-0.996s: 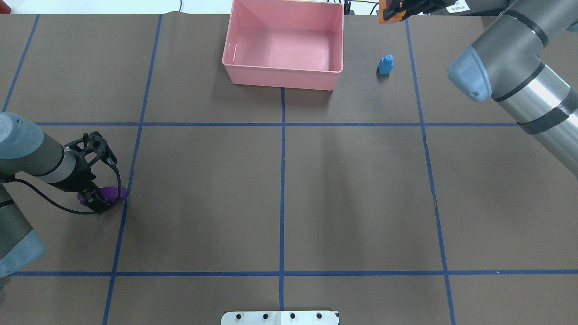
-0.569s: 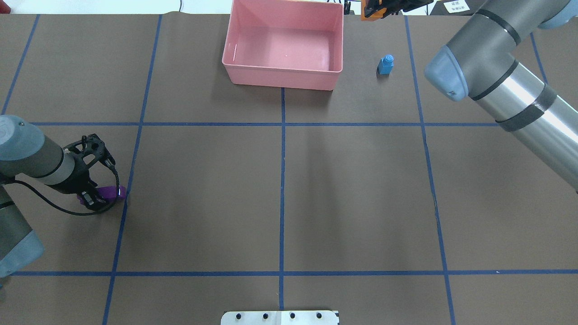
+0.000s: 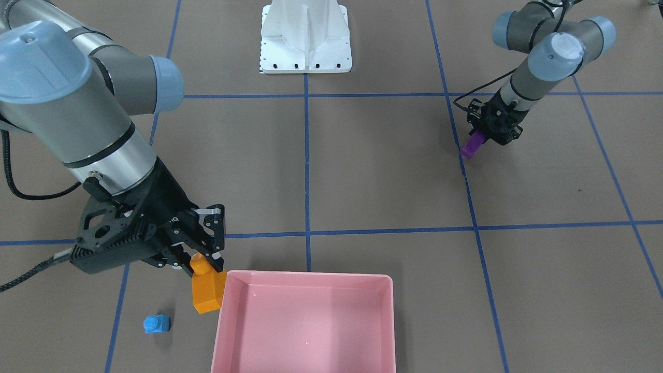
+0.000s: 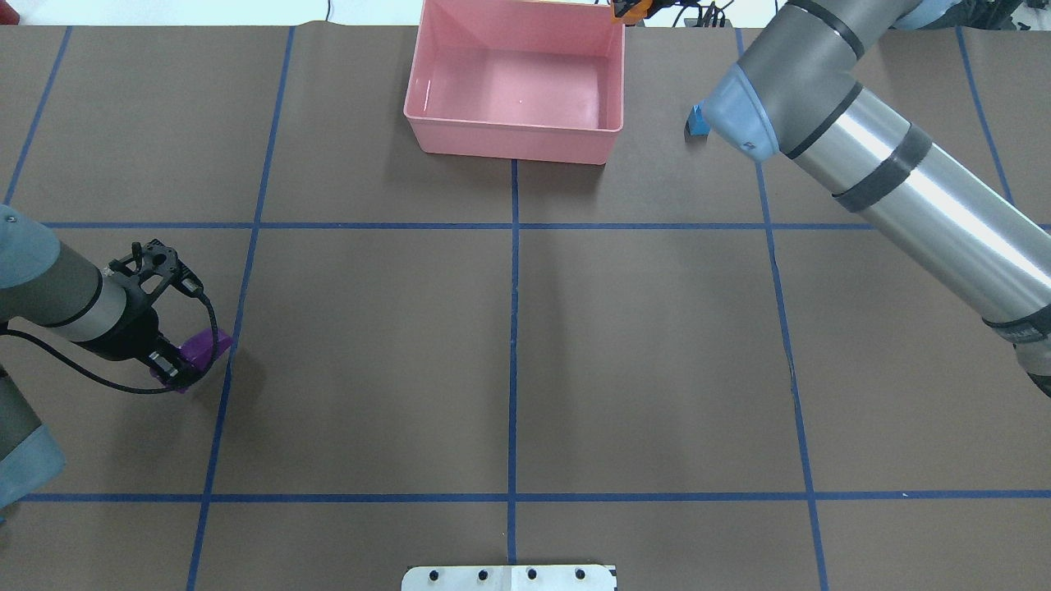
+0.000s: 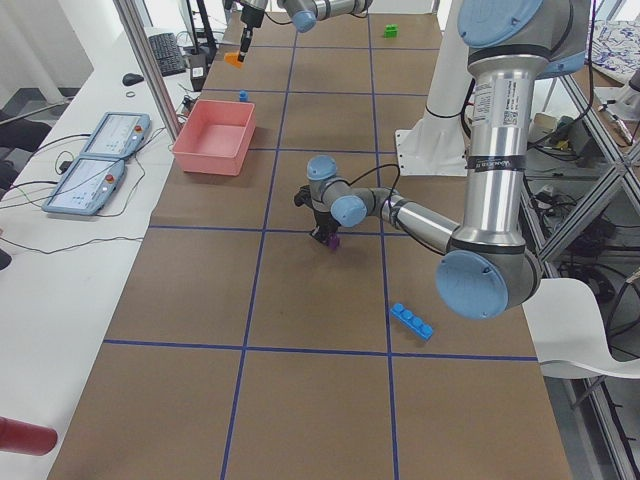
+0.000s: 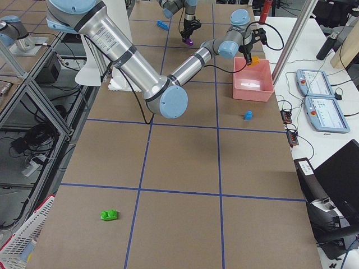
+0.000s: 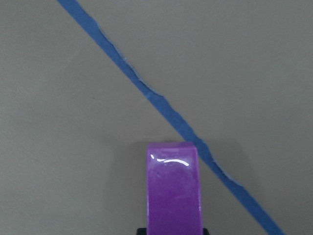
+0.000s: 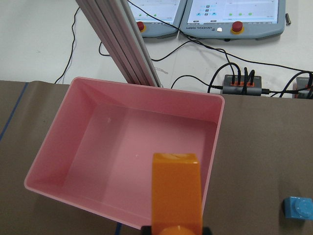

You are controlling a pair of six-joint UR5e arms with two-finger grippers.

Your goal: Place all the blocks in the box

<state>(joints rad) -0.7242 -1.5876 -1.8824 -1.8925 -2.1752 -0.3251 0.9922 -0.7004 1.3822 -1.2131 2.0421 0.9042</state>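
Observation:
The pink box stands at the table's far middle and holds no blocks; it also shows in the front view and the right wrist view. My right gripper is shut on the orange block, held above the box's rim at its corner on my right. The small blue block stands right of the box, partly hidden by my arm overhead. My left gripper is shut on the purple block, low over the table. The long blue block and the green block lie far off.
The white robot base is at the near middle edge. An aluminium post and operator panels stand beyond the far edge, behind the box. Blue tape lines cross the brown table.
My right arm has swung left, carrying the orange block from beyond the small blue block to the box's far right corner. My left gripper has closed on the purple block.

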